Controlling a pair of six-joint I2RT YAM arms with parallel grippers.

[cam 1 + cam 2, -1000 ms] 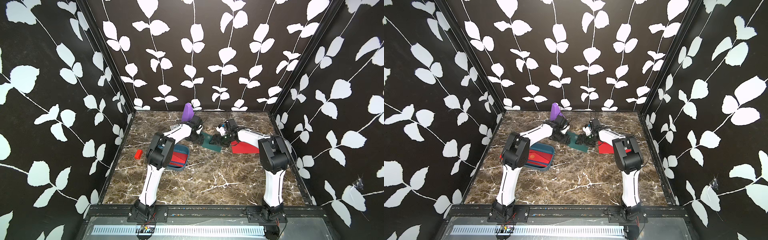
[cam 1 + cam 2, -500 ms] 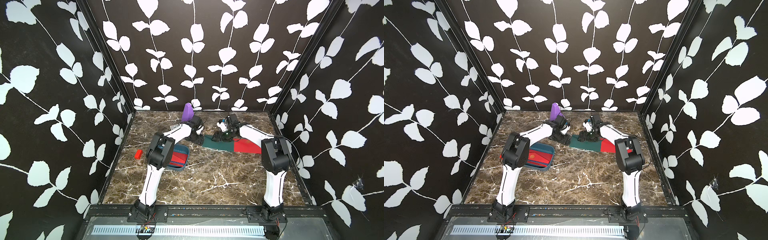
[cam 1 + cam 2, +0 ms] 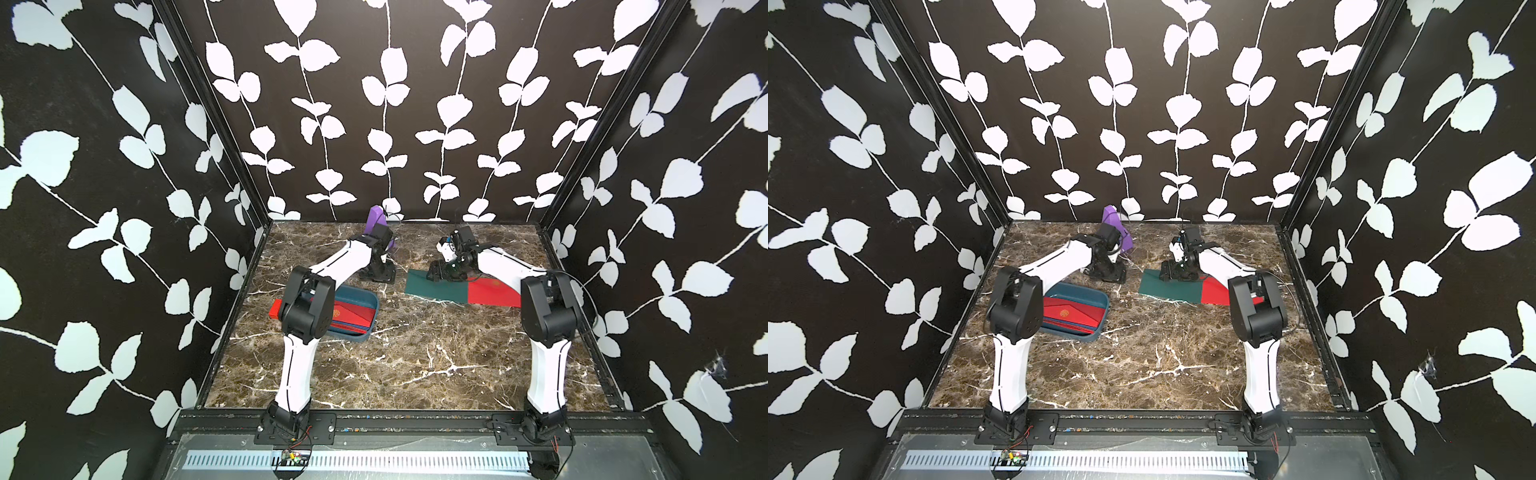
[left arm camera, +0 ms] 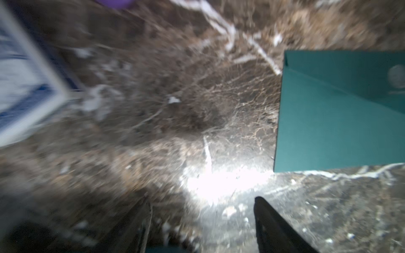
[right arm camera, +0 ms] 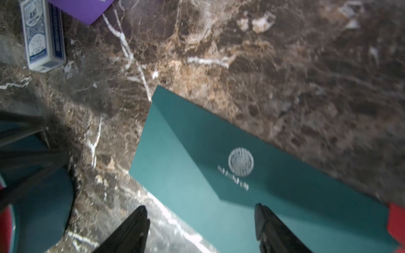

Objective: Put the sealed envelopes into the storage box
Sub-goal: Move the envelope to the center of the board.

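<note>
The left gripper (image 4: 202, 202) stands with jaws apart over bare bench (image 3: 415, 353), nothing between them, near the short edge of the dark green envelope (image 4: 339, 122). The right gripper (image 5: 201, 206) is also spread and empty, low over the same green envelope, one finger (image 5: 269, 221) above the paper and the other above the bench. In both top views this envelope lies flat mid-bench, its far end meeting a red envelope (image 3: 492, 293). The storage box (image 3: 1084, 289) sits beside the left arm and holds another red envelope (image 3: 1071, 313).
</note>
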